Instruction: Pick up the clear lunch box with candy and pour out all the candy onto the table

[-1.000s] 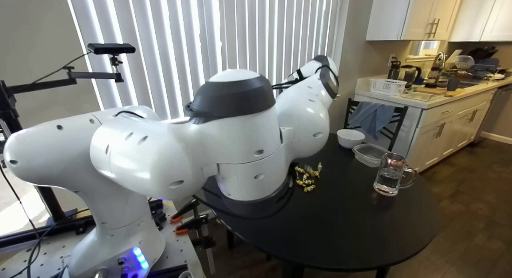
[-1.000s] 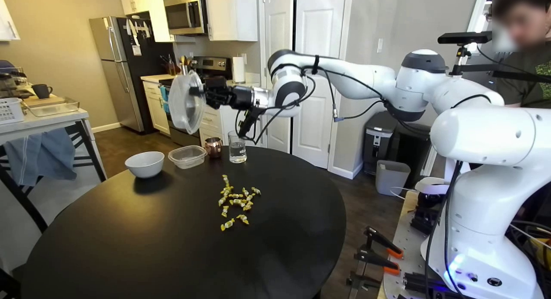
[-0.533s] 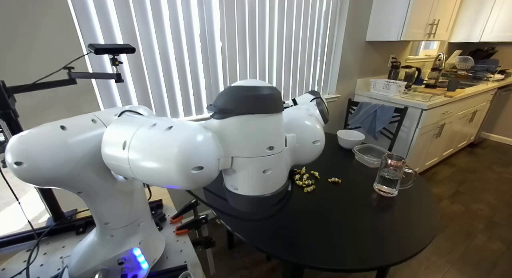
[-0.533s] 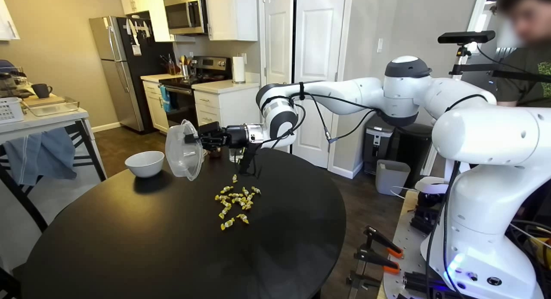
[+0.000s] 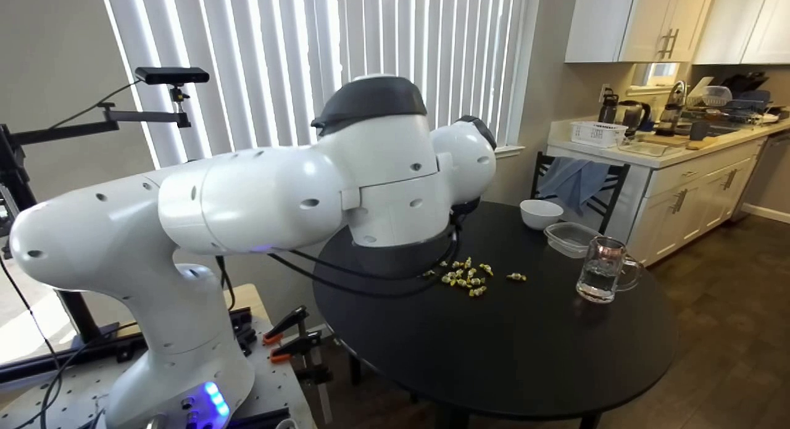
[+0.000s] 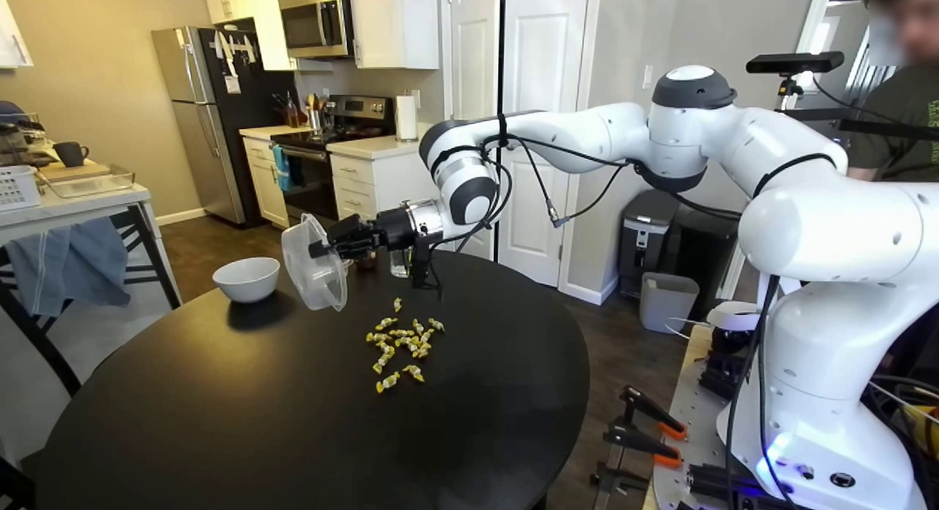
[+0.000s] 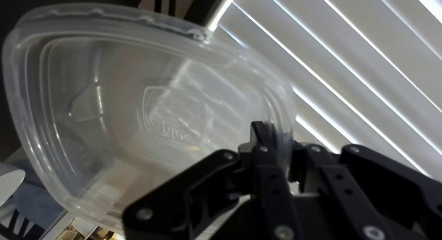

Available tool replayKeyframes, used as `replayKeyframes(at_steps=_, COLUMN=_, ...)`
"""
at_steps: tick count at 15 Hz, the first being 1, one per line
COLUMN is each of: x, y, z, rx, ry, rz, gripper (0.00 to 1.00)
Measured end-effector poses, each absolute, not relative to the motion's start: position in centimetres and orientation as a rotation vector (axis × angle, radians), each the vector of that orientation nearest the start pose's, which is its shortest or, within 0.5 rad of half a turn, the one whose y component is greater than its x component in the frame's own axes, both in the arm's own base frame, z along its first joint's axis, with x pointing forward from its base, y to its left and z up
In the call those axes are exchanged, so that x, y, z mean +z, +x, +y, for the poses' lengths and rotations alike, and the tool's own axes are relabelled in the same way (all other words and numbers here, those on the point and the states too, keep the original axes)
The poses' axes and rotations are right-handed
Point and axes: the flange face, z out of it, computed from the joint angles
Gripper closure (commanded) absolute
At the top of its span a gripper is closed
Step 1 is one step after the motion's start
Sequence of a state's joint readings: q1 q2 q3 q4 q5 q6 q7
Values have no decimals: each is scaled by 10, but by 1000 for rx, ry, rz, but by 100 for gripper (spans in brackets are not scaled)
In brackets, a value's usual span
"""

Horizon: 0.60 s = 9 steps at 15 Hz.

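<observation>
My gripper (image 7: 281,143) is shut on the side wall of the clear lunch box (image 7: 103,84), one finger inside and one outside. In an exterior view the box (image 6: 304,268) hangs above the table (image 6: 293,414) tipped on its side, its opening towards the arm and slightly up. No candy shows inside it in the wrist view. Yellow and pale candy (image 6: 407,341) lies scattered on the black table top, to the right of and below the box. The candy (image 5: 472,278) also shows in an exterior view where the arm hides gripper and box.
A white bowl (image 6: 248,279) stands left of the held box. On the table also stand another clear plastic container (image 5: 571,239) and a glass mug of water (image 5: 605,270). The glass (image 6: 400,263) is partly behind the arm's cables. A towel-draped chair (image 5: 574,179) borders the table.
Over the last second my gripper and the lunch box have come down towards the table, and the box has tilted. A few candies have shifted on the table. The arm's elbow has risen lately.
</observation>
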<state>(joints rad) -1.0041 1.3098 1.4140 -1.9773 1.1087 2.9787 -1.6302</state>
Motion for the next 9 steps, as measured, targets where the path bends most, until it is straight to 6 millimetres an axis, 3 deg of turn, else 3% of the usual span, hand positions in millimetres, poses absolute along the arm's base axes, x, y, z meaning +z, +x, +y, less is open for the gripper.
replayKeyframes(at_steps=9, x=237, y=612, z=116, rx=-810, ry=-2143, rz=-119, gripper=99)
